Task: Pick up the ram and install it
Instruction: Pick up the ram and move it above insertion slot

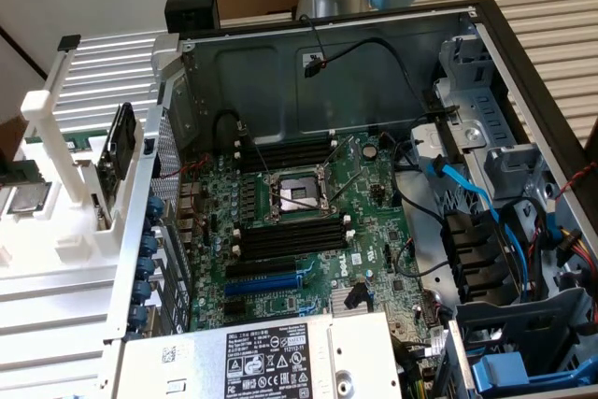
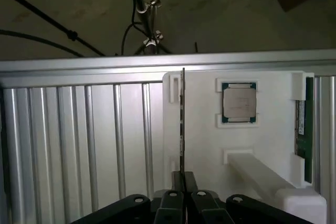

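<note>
Green ram [image 1: 121, 142] above white holder [image 2: 202, 140], edge-on, held in clenched fingers [image 2: 177, 182].

One held ram [image 2: 181, 119], one lying ram [image 2: 300, 129], one processor chip [image 2: 239, 102], one motherboard [image 1: 369, 184]

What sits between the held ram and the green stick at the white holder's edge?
The silver processor chip, in its own pocket, apart from the ram and the green stick; the wrist view shows it.
</note>
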Robot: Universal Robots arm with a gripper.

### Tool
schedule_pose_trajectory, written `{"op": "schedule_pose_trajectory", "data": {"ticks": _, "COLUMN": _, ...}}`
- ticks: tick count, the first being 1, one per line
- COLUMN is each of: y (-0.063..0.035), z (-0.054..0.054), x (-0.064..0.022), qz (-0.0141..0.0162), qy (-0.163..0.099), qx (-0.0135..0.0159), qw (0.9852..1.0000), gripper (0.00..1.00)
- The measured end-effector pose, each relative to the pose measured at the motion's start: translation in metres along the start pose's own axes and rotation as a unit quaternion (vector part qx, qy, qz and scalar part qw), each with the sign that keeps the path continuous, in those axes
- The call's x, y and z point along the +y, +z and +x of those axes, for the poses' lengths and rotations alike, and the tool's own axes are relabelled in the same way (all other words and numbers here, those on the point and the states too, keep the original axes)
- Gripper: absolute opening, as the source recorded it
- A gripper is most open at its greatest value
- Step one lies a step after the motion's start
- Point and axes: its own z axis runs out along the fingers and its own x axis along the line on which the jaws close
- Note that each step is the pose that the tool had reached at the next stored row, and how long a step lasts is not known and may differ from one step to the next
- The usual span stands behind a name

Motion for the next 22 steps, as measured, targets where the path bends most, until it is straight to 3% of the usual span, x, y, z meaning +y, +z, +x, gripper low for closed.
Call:
{"op": "schedule_pose_trajectory", "data": {"ticks": 4, "y": -0.0044, "z": 0.000, "x": -0.0042, "qz": -0.0010, "qy": 0.000, "qx": 0.0003, "qw": 1.0000, "gripper": 0.12}}
{"op": "schedule_pose_trajectory", "data": {"ticks": 9, "y": -0.0210, "z": -0.001, "x": -0.0191, "qz": -0.0133, "qy": 0.000, "qx": 0.0013, "qw": 0.9999, "gripper": 0.12}}
{"op": "schedule_pose_trajectory", "data": {"ticks": 11, "y": -0.0250, "z": -0.001, "x": -0.0225, "qz": -0.0157, "qy": 0.000, "qx": 0.0043, "qw": 0.9999, "gripper": 0.12}}
{"op": "schedule_pose_trajectory", "data": {"ticks": 13, "y": -0.0313, "z": -0.001, "x": -0.0243, "qz": -0.0159, "qy": 0.000, "qx": 0.0080, "qw": 0.9998, "gripper": 0.12}}
{"op": "schedule_pose_trajectory", "data": {"ticks": 15, "y": -0.0370, "z": -0.002, "x": -0.0265, "qz": -0.0153, "qy": 0.000, "qx": 0.0098, "qw": 0.9998, "gripper": 0.12}}
{"op": "schedule_pose_trajectory", "data": {"ticks": 20, "y": -0.0461, "z": -0.002, "x": -0.0355, "qz": -0.0132, "qy": 0.000, "qx": 0.0120, "qw": 0.9998, "gripper": 0.12}}
{"op": "schedule_pose_trajectory", "data": {"ticks": 22, "y": -0.0514, "z": -0.003, "x": -0.0489, "qz": -0.0094, "qy": 0.000, "qx": 0.0129, "qw": 0.9999, "gripper": 0.12}}
